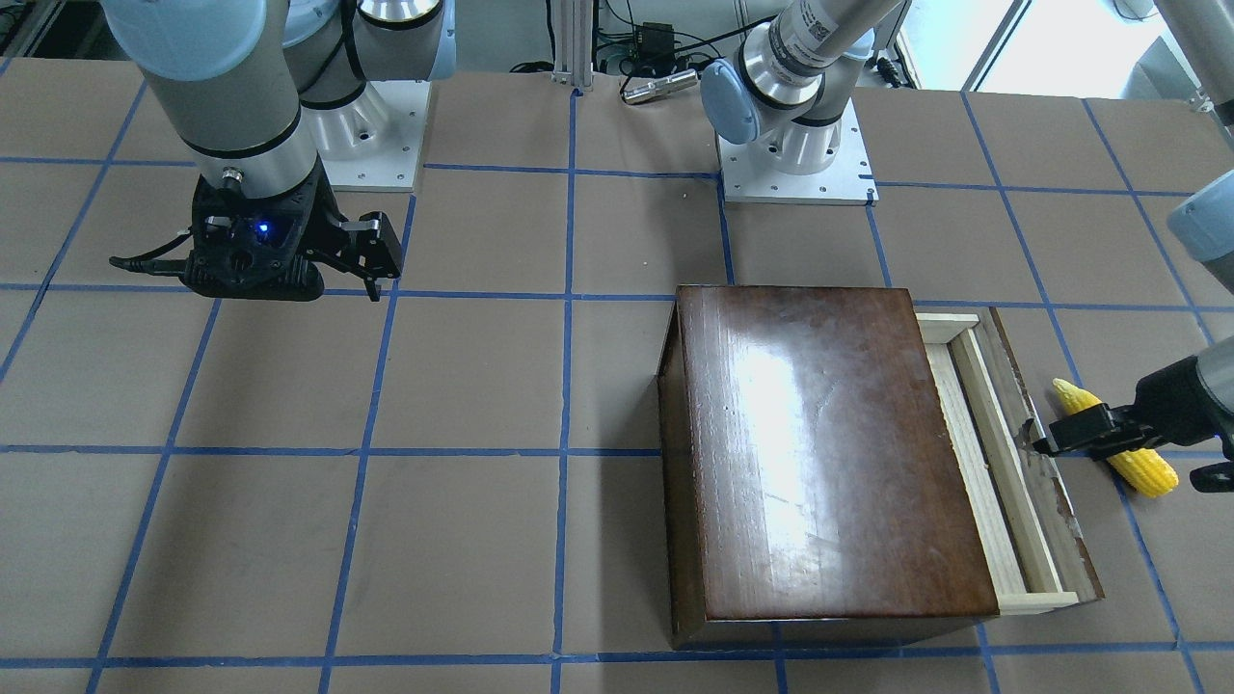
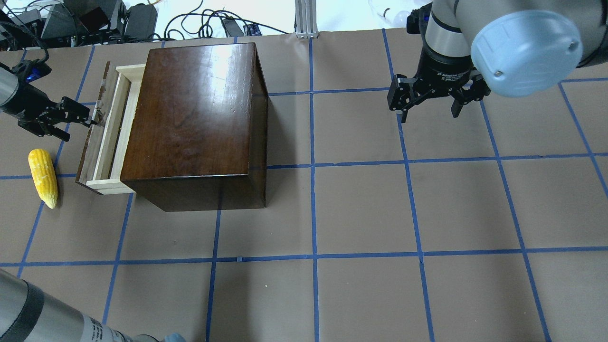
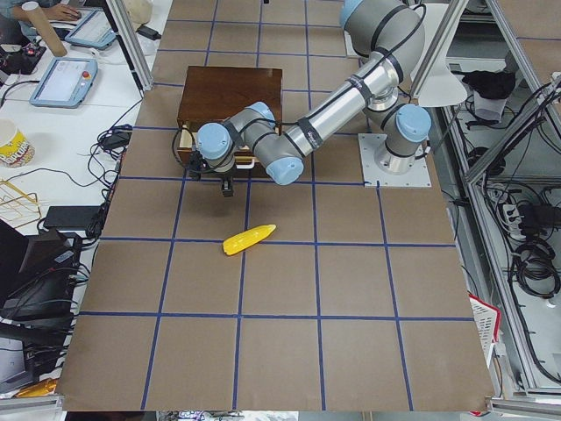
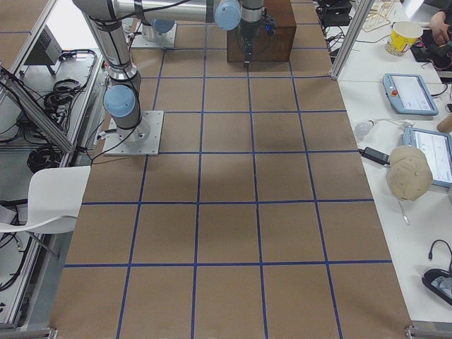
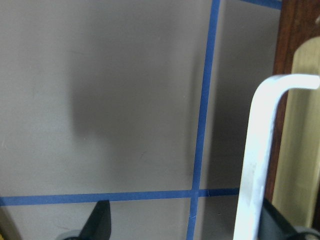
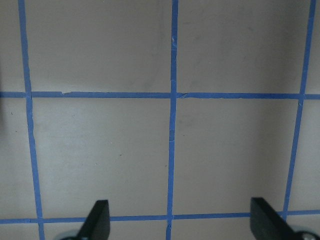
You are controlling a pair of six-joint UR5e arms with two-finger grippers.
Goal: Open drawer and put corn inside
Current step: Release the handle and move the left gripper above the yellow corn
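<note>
The drawer (image 2: 110, 128) of pale wood with a dark scuffed front panel (image 1: 1046, 463) is pulled partly out of the glossy dark-brown box (image 2: 194, 118). The corn (image 2: 42, 176), a yellow cob, lies on the table beside the drawer front, apart from it. My left gripper (image 2: 77, 127) is open at the drawer front. In the left wrist view the silver drawer handle (image 5: 260, 150) stands between its fingers, close to the right finger (image 5: 280, 225). My right gripper (image 2: 430, 111) is open and empty, hanging over bare table far from the box.
The brown table (image 2: 361, 209) carries a blue tape grid. The arm bases (image 1: 795, 169) are bolted at the robot's side. Cables and electronics (image 2: 95, 21) lie past the far edge behind the box.
</note>
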